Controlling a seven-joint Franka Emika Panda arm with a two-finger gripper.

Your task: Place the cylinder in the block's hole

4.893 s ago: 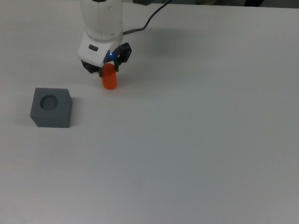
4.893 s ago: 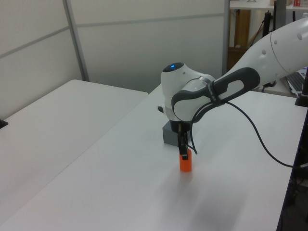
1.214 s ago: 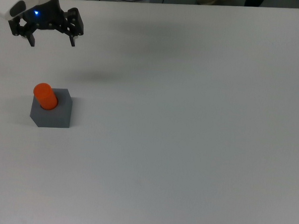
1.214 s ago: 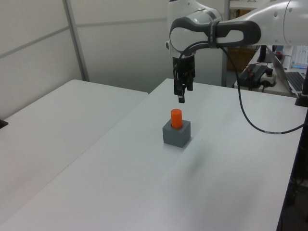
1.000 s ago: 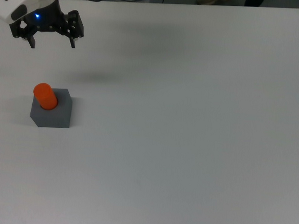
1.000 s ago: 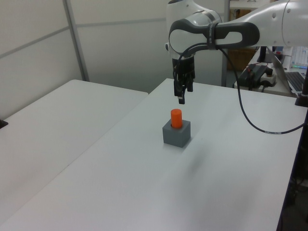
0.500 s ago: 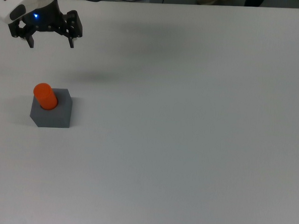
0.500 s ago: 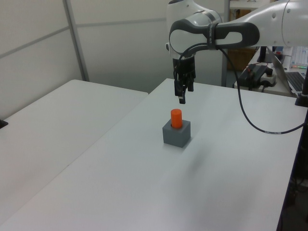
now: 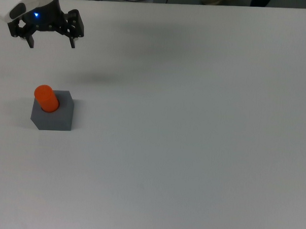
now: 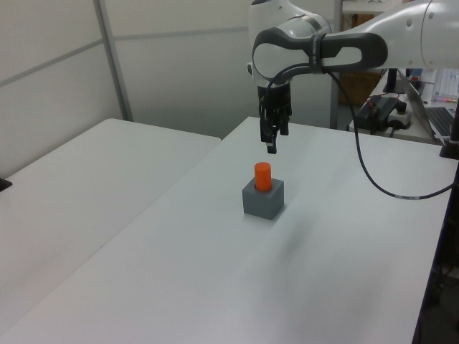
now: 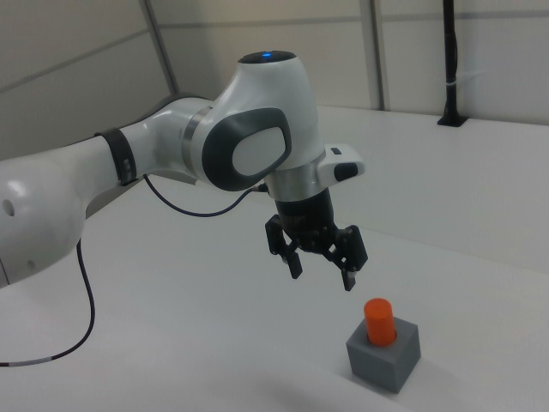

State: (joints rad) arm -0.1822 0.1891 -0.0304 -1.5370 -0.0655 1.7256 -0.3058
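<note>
The small smooth orange-red cylinder (image 9: 46,98) stands upright in the top face of the matte dark grey cube block (image 9: 55,116), its lower end sunk in the round hole, which it hides, and its upper part standing proud, as the right view shows too (image 11: 378,320). The block rests on the white table (image 9: 192,136). The black two-finger gripper (image 9: 50,41) on the white arm hangs well above the table with its fingers spread wide and nothing between them. In the top view the cylinder lies toward 6 o'clock from the gripper, well apart; in the right view it sits toward 4 o'clock, below the fingertips (image 11: 347,281). The cylinder's long axis runs vertical, in line with the hole. By this lie the placing looks done, and any coming move would be a plain retreat upward.
</note>
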